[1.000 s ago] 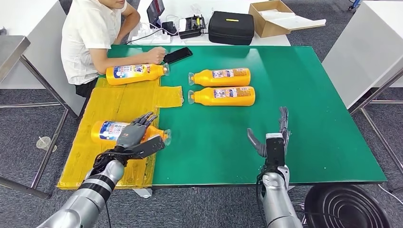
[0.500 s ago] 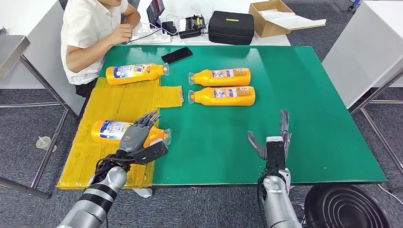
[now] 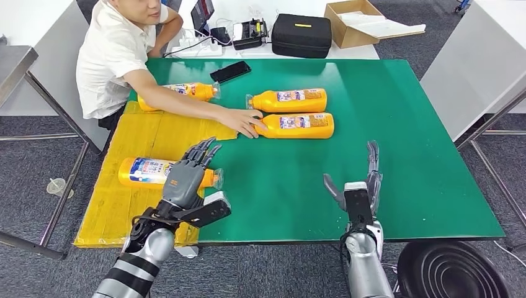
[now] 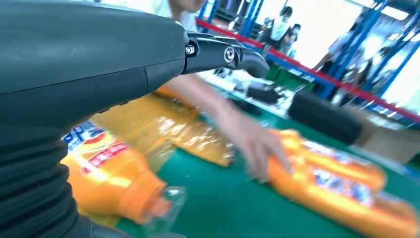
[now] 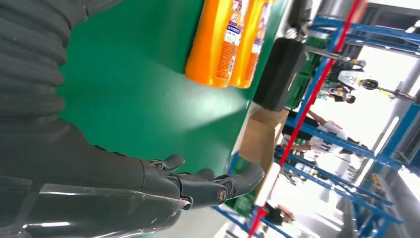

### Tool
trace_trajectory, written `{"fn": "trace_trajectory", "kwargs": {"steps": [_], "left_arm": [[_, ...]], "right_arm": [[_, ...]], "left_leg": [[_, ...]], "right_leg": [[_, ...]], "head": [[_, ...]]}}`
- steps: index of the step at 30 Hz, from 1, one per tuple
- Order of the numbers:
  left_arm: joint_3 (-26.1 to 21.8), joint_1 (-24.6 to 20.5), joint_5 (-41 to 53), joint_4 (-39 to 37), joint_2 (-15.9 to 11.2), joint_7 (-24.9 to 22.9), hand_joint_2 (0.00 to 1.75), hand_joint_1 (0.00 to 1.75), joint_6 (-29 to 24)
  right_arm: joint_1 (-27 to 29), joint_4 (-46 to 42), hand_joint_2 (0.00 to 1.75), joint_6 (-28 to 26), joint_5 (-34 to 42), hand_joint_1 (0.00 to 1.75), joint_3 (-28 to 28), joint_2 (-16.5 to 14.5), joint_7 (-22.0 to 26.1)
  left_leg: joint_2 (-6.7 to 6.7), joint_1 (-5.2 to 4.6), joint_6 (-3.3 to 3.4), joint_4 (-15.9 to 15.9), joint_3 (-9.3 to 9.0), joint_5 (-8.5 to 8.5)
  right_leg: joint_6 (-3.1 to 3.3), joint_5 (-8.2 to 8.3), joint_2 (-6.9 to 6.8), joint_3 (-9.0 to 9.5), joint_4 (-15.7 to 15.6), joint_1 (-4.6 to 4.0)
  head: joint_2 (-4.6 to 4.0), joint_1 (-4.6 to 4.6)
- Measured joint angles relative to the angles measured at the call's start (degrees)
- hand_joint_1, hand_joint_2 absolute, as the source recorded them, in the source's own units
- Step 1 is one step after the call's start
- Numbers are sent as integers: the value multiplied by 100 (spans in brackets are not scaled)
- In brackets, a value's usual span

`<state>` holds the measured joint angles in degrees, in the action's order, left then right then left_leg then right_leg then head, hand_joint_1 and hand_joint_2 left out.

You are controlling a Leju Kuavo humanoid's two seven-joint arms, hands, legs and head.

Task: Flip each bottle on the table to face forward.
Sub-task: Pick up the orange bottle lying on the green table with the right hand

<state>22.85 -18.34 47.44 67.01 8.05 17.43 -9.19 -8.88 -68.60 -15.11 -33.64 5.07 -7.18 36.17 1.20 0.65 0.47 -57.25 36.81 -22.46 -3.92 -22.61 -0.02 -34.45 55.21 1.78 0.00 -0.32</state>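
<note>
From the head view, the left hand (image 3: 185, 181) hovers with fingers spread and holding nothing over the neck end of the near bottle (image 3: 146, 171), which lies on its side on the yellow sheet (image 3: 139, 139) beneath the palm. The bottle looks like smooth, stiff plastic, probably full and fairly heavy, so it would likely roll; the broad labelled body seems the safest place to grip. The right hand (image 3: 361, 189) stands upright over bare green table (image 3: 403, 124), fingers apart and empty. Well beyond both hands, a person's hand (image 3: 243, 120) touches the front bottle of a pair (image 3: 296, 125), crossing the reach. The left wrist view shows the same reaching arm; the right wrist view shows the pair off to the side of the fingers.
</note>
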Motion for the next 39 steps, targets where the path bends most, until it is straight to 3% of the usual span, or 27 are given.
{"fn": "trace_trajectory", "kwargs": {"steps": [4,8,12,21,29,39], "left_arm": [[-25,545,-2173,325,506,124,175,0,680],[93,785,-3036,220,795,99,175,0,390],[125,776,-3096,108,843,-29,175,0,103],[192,730,-3032,-77,866,-83,175,0,33],[209,714,-2699,-132,867,-80,175,0,-372],[155,671,-2722,-250,884,-67,175,0,-323]], "right_arm": [[-272,195,175,-156,-2101,0,-463,416,-1068],[-649,730,175,-129,-2611,0,-853,750,-1402],[-844,1224,175,-129,-2909,0,-1174,965,-1612],[-1124,1705,175,-126,-3096,0,-1533,1190,-1760],[-1148,1730,175,156,-2995,0,-1700,1190,-1851],[-1349,1969,175,314,-3004,0,-1973,1161,-2050]], "left_leg": [[1,-5,2,-2,3,0],[6,-6,4,-4,5,0],[1,-2,3,-3,4,1],[1,1,2,-3,7,1],[0,0,3,-3,8,1],[1,0,3,-3,8,1]], "right_leg": [[-2,1,0,-2,-1,7],[-3,2,-3,-3,-3,6],[-3,3,0,-4,-1,-3],[-2,2,-1,-7,0,-2],[-3,2,0,-9,0,-2],[-3,2,0,-8,0,-1]], "head": [[0,2],[0,2],[0,-2],[0,-1],[0,-2],[0,-1]]}}
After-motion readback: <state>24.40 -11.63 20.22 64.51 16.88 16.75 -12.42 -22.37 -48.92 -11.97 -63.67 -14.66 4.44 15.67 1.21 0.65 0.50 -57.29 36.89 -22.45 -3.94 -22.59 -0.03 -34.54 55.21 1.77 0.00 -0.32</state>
